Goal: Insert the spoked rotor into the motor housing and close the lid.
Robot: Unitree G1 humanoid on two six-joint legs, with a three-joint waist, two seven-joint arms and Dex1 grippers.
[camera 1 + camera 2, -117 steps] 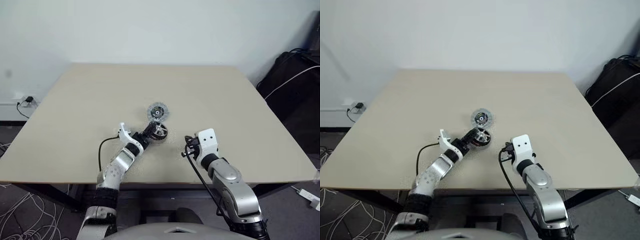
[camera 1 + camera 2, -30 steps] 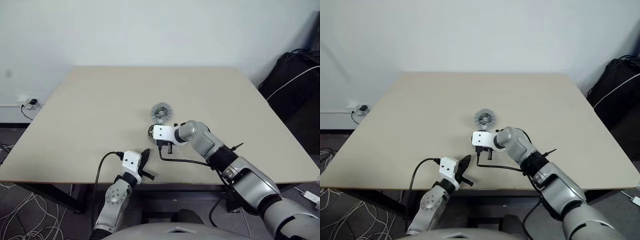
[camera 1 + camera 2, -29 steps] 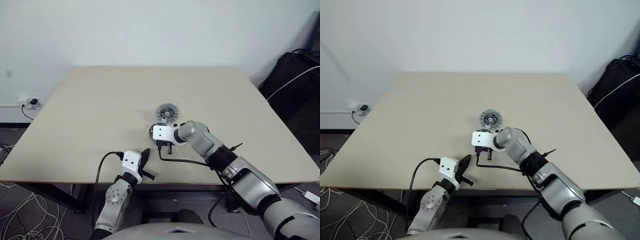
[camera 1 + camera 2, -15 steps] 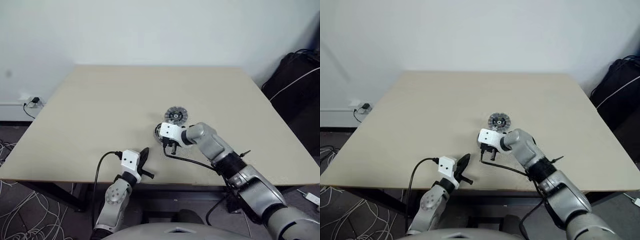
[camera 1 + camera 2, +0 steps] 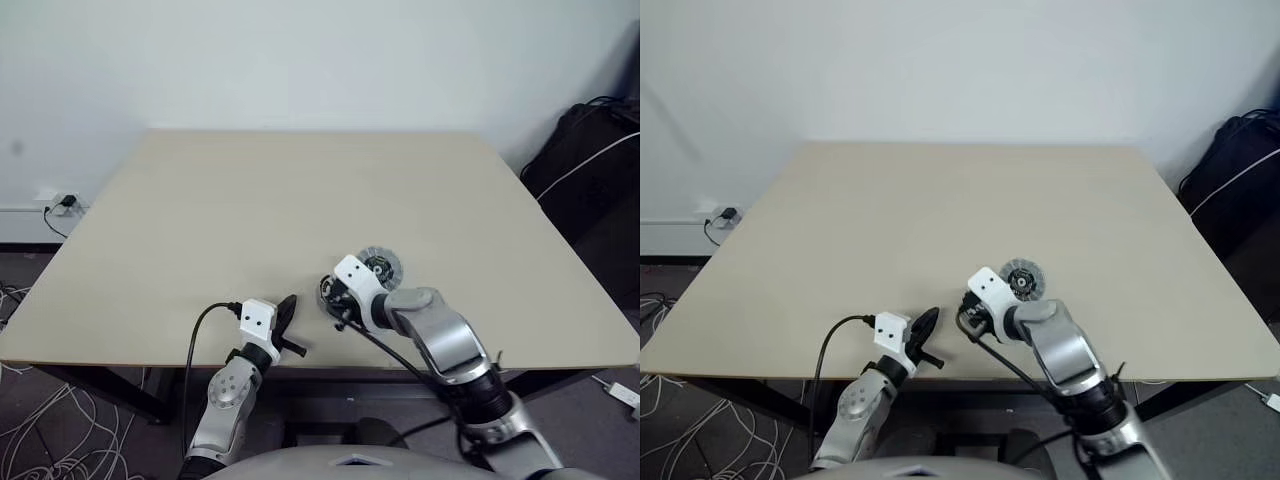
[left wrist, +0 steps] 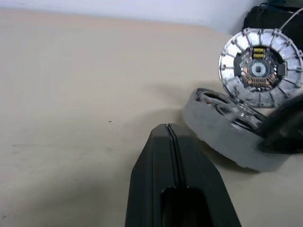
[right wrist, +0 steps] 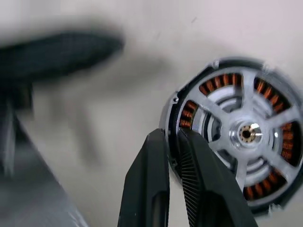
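Note:
The motor housing [image 7: 190, 112] shows copper windings under the silver spoked rotor [image 7: 246, 134], which sits inside it. My right gripper [image 7: 173, 135] is shut on the housing's rim, near the table's front edge [image 5: 336, 300]. The housing [image 6: 222, 137] hangs tilted off the table in the left wrist view. Just behind it, to its right, the lid [image 5: 380, 267] is tipped up, its dark greenish centre [image 6: 258, 69] facing my left gripper. My left gripper [image 5: 288, 310] is shut and empty, left of the housing, its fingertips [image 6: 161, 130] pointing level at it.
The beige table [image 5: 250, 200] is bare behind the parts. Its front edge [image 5: 330, 365] lies close under both grippers. A black cable [image 5: 200, 330] loops from my left wrist. A black bag [image 5: 590, 150] sits past the table's right side.
My right arm has moved across to the housing, closed on it and drawn it toward the front edge. The lid has shifted right and nearer with it. My left gripper has drawn back from the housing and shut.

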